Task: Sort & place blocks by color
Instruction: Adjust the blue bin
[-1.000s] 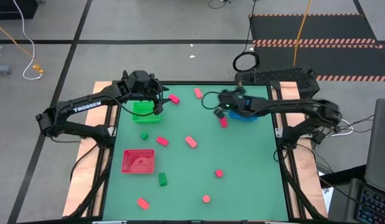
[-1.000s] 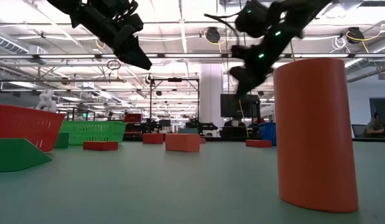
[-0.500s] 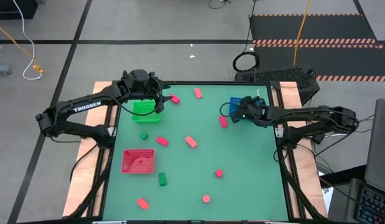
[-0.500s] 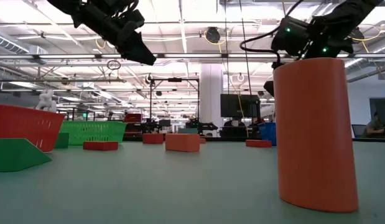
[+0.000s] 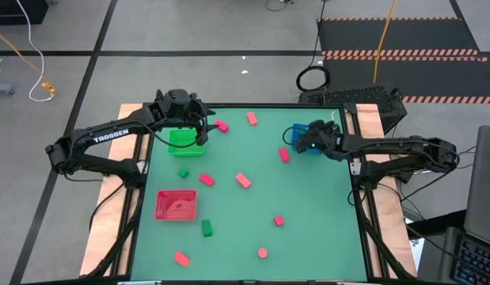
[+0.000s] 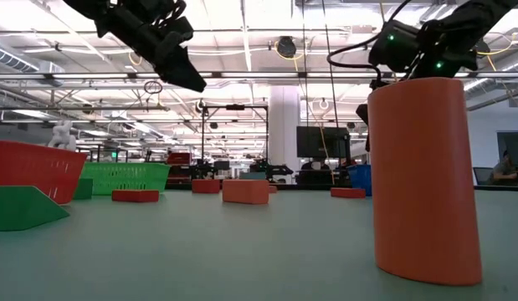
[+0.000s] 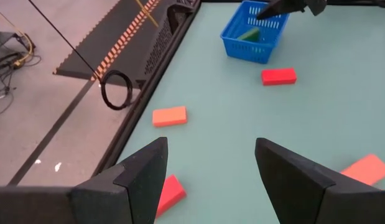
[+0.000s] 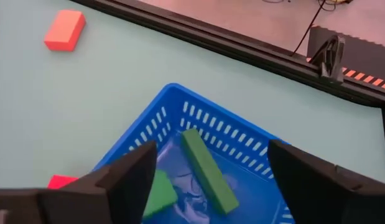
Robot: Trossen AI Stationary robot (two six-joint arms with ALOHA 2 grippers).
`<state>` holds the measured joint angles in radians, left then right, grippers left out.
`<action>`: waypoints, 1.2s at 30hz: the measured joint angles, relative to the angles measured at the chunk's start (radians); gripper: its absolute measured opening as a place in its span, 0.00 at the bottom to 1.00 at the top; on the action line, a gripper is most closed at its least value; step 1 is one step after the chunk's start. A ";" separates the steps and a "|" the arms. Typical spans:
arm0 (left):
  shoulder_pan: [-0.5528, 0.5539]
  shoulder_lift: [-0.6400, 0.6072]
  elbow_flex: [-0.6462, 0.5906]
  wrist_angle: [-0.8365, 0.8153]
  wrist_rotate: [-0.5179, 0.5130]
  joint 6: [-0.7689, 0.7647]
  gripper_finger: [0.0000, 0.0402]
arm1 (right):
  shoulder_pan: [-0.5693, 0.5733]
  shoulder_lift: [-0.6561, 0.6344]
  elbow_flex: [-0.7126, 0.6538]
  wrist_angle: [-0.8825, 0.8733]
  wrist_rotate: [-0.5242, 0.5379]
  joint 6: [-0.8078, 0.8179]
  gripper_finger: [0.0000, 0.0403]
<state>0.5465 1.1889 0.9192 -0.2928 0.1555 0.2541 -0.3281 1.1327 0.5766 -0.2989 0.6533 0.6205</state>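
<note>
Your right gripper [image 8: 208,180] hung wide open and empty directly over the blue basket [image 8: 242,146], where a long green bar [image 8: 208,171] lay below the fingers, beside a second green block [image 8: 160,190]. Your left gripper [image 7: 211,177] waited, parted and empty, above the mat just right of the green tray [image 5: 185,142].

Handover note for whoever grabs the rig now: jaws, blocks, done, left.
Right gripper: jaws open, empty, above the blue basket at the table's far right.
Left gripper: jaws open, empty, over the mat just right of the green basket.
Done: two green blocks lie in the blue basket.
Left: red blocks scattered across the mat, two green blocks loose on the left half. Red basket near left shows no block in the high view.
</note>
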 joint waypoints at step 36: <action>0.000 0.000 0.000 -0.016 0.000 -0.029 0.61 | -0.121 0.033 -0.001 -0.099 -0.038 0.153 0.63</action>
<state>0.5461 1.1889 0.9192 -0.3092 0.1558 0.2253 -0.4489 1.1660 0.5758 -0.3984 0.6158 0.7738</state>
